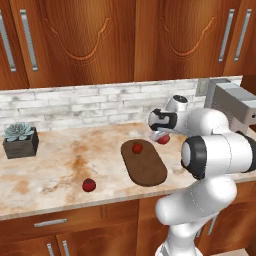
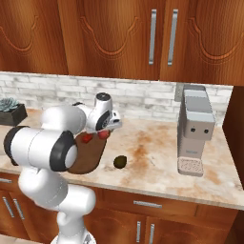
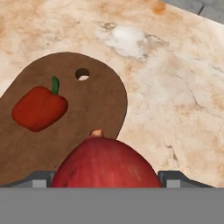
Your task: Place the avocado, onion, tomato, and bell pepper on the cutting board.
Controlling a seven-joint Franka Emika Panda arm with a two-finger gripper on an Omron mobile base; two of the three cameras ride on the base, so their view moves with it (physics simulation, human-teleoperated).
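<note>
A: Report gripper status.

B: The two-finger gripper [image 1: 161,135] hangs above the far end of the flat dark brown oval wooden cutting board [image 1: 145,165]. Its jaws stand wide and pinch a round dark red onion with a small pointed tip [image 3: 106,164]; in the hand view the onion sits between the two finger tips, over the board's edge and the counter beside it.

A: Contents of the cutting board?

B: One glossy red bell pepper with a short green stem [image 3: 39,107] lies on the board, near the round hanging hole at its end. In the left base view it shows as a small red item [image 1: 137,148] on the far half of the board.

A: Remaining produce?

B: A small round red tomato [image 1: 89,185] rests on the beige marbled stone counter [image 1: 60,160], to the left of the board and well apart from it. A small dark olive-green roundish avocado [image 2: 120,162] rests on the counter just beside the board's other side.

A: Other fixtures?

B: A grey boxy coffee machine [image 2: 195,136] stands far right; a succulent in a dark square pot [image 1: 21,140] stands far left.
</note>
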